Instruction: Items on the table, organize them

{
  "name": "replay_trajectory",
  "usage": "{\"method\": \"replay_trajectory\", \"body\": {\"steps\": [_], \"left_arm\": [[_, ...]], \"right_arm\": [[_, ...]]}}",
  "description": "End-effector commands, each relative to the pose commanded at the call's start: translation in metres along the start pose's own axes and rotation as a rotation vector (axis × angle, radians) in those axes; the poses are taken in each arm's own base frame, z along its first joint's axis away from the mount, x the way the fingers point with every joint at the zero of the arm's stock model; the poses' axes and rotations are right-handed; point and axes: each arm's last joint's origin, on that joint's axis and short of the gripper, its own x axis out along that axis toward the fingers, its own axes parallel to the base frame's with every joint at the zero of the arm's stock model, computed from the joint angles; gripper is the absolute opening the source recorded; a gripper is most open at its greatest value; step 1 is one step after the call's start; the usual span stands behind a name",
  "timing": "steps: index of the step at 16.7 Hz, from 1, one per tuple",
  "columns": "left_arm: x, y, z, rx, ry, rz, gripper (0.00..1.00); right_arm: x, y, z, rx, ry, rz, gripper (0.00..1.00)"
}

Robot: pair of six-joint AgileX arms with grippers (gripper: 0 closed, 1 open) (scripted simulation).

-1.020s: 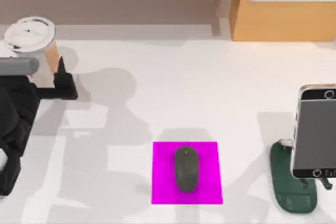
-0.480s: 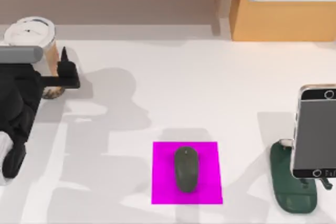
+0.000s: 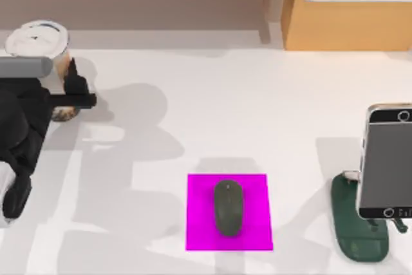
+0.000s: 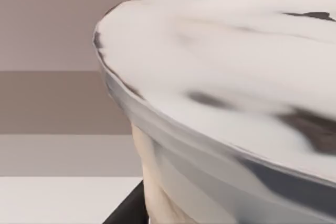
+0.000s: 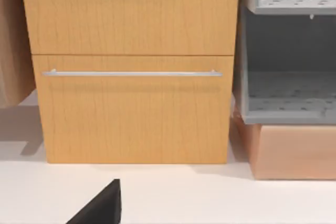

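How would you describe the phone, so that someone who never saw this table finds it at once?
Look at the white table and go to its right edge in the top view. There the phone leans upright on a dark green stand. It is the only flat, silver-edged thing with a grey screen; the mouse is oval and dark.

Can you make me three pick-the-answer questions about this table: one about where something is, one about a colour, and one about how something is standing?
1. Where is the mouse?
A. on the pink square
B. beside the cup
C. under the phone

2. What colour is the cup lid?
A. green
B. white
C. pink

3. How is the phone placed?
A. flat on the table
B. propped on a dark green stand
C. inside the cabinet

Answers:
1 A, the pink square shows all around it.
2 B, the left wrist view shows it white.
3 B, the stand sits under it at the table's right.
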Motion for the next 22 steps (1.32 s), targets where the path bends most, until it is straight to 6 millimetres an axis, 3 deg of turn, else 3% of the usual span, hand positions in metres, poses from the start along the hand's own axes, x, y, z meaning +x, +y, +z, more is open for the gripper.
{"method": "replay_trajectory", "body": {"steps": [6,22], "left_arm": [[0.0,0.0,0.0,0.0,0.0,0.0,0.02],[-0.0013,-0.0006,0.0096,0.002,0.0,-0.002,0.0]], "right_arm": [[0.0,0.0,0.0,0.0,0.0,0.0,1.0],[0.0,0.0,0.0,0.0,0.0,0.0,1.0]]}}
